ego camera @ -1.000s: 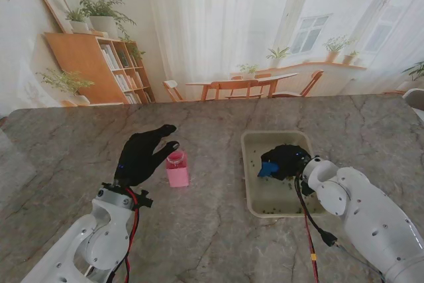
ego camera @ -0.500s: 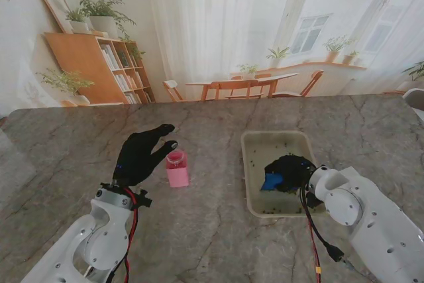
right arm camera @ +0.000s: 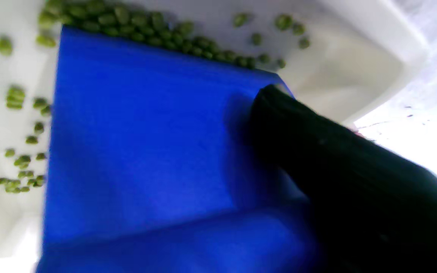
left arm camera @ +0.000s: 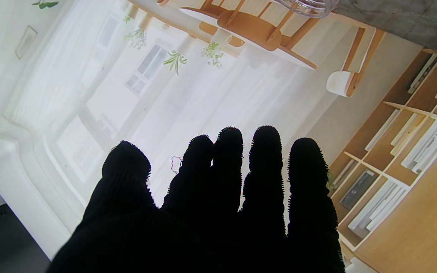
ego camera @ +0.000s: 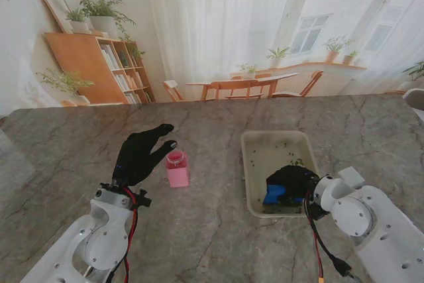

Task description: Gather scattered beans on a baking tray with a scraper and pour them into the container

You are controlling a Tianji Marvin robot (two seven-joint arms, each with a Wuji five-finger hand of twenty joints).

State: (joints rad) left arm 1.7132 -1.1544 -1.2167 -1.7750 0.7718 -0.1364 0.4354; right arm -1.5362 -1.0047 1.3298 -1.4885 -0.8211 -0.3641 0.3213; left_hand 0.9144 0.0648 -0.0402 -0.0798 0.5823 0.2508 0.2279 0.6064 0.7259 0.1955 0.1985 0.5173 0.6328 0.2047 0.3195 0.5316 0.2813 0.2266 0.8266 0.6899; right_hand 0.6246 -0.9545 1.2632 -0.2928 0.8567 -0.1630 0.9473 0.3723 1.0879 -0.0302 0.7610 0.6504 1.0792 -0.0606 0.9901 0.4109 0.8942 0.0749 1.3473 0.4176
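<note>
**Stock of the table: tray, scraper, beans, container, two hands**

Baking tray (ego camera: 248, 164): pale, rectangular, on the marble table (ego camera: 59, 144), right of centre in the stand view. Its near right corner is covered by the right hand (ego camera: 291, 182).

Right hand: black-gloved, closed around the blue scraper (ego camera: 273, 195), at the tray's near end. In the stand view only a small blue patch of the scraper shows past the glove. In the right wrist view the blade (right arm camera: 146, 140) fills most of the picture, blurred, with one dark finger (right arm camera: 317, 151) laid across it; the other fingers are out of sight.

Beans (right arm camera: 173, 40): green, lined along the blade's edge, others scattered loose on the tray floor to one side. In the stand view they are specks, a few visible toward the tray's far end (ego camera: 289, 144); a count is not possible.

Container (ego camera: 177, 168): pink, upright, open-topped, on the table left of the tray and apart from it. Contents cannot be made out.

Left hand (ego camera: 141, 155): black-gloved, fingers extended and spread, holding nothing, just left of the container; contact cannot be told. Its wrist view shows five fingertips (left arm camera: 266, 144) in silhouette against the backdrop, with the table cut to a corner.
</note>
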